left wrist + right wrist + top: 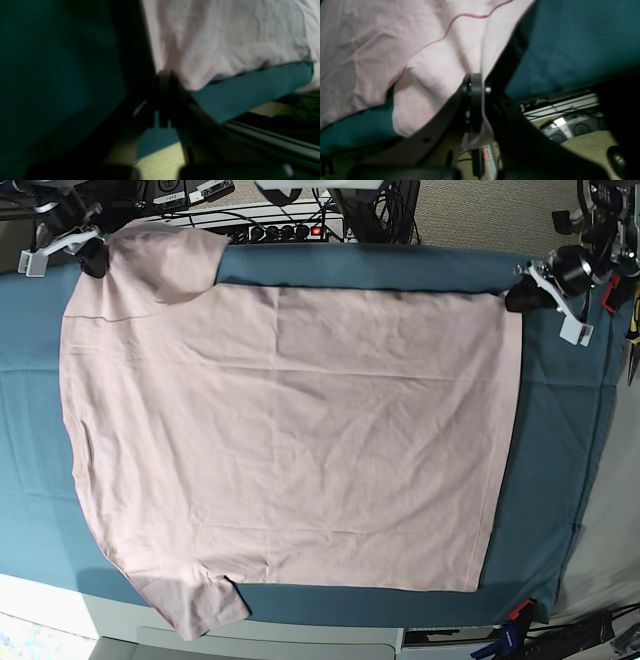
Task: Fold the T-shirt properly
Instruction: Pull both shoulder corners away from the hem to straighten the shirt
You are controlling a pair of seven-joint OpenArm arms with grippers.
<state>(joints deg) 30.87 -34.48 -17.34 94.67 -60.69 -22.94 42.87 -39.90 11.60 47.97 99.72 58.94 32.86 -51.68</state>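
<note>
T-shirt covers table, teal margins free

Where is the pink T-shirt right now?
In the base view the T-shirt lies spread flat across the teal cloth sheet, with the right gripper and the left gripper pinching its two far corners.

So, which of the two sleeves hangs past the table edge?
The sleeve at the bottom of the base view; it overhangs the teal cloth. The other sleeve, by the right gripper, lies on it.

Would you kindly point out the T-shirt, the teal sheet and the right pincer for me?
T-shirt [290,430]: base view, middle of its body.
Teal sheet [555,440]: base view, bare strip beside the hem.
Right pincer [476,82]: right wrist view, tips clamping cloth.
</note>
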